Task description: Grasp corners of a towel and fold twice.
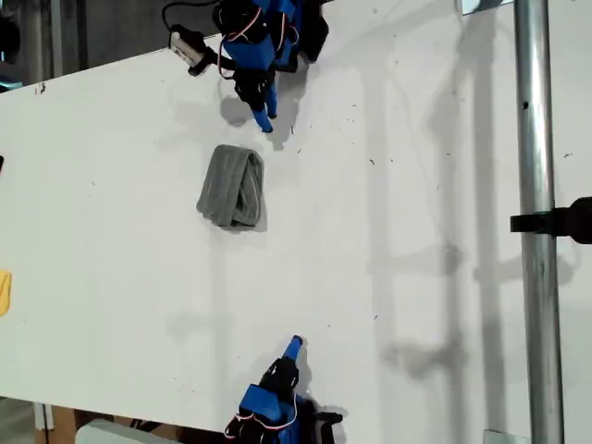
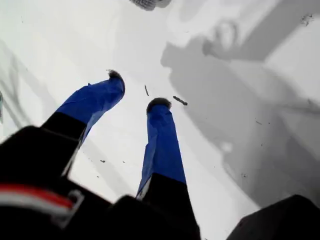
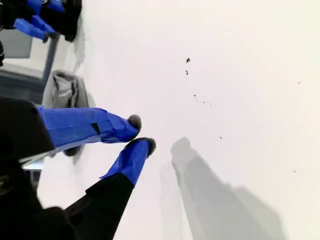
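Observation:
The grey towel (image 1: 231, 188) lies bunched into a narrow folded bundle on the white table (image 1: 416, 231), left of centre in the exterior view. I cannot make out its corners. My first gripper (image 1: 265, 120) hangs just beyond the towel at the far side of the table. It is open (image 2: 137, 90) with only bare table between its fingers, and the towel (image 2: 145, 4) just shows at that picture's edge. My second gripper (image 1: 293, 346) rests near the table's near edge, shut (image 3: 141, 133) on nothing and well clear of the towel (image 3: 65, 90).
A metal pole (image 1: 536, 231) with a black clamp (image 1: 566, 220) runs down the exterior view's right. A yellow object (image 1: 5, 291) sits at the exterior view's left edge. A white camera (image 1: 188, 46) juts from the first arm.

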Controlling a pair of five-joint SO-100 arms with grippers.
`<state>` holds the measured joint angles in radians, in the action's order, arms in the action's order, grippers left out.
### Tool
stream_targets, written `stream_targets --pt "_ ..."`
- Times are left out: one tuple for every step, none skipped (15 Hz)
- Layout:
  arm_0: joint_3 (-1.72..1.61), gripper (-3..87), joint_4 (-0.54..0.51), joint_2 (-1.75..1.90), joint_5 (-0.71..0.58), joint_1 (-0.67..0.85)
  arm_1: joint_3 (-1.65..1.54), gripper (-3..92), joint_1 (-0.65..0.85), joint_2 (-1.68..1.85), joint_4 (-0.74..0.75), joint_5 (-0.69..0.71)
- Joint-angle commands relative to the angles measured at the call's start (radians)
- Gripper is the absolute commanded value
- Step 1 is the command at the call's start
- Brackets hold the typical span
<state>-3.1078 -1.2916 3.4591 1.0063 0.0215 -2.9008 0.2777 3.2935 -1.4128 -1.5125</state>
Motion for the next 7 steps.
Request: stream_targets --pt "-0.009 3.7 -0.003 0.008 -0.012 0.014 0.008 15.2 0.006 -0.003 -0.003 0.018" --pt "-0.009 3.7 -0.003 0.008 -0.012 0.014 0.008 15.2 0.005 -0.003 -0.003 0.018" --pt "-0.009 3.7 -0.003 0.008 -0.012 0.014 0.008 15.2 0.000 -0.003 -0.003 0.018" --pt "-0.009 3.7 -0.003 0.008 -0.012 0.014 0.008 15.2 0.000 -0.003 -0.003 0.018" --pt "-0.009 3.7 -0.003 0.008 -0.012 0.014 0.008 15.2 -0.002 -0.003 -0.003 0.018" --pt "-0.009 3.7 -0.003 0.008 -0.012 0.014 0.008 15.2 -0.002 -0.003 -0.003 0.018" --pt "-0.009 3.7 -0.003 0.008 -0.012 0.014 0.008 15.2 -0.003 -0.003 -0.003 0.018"
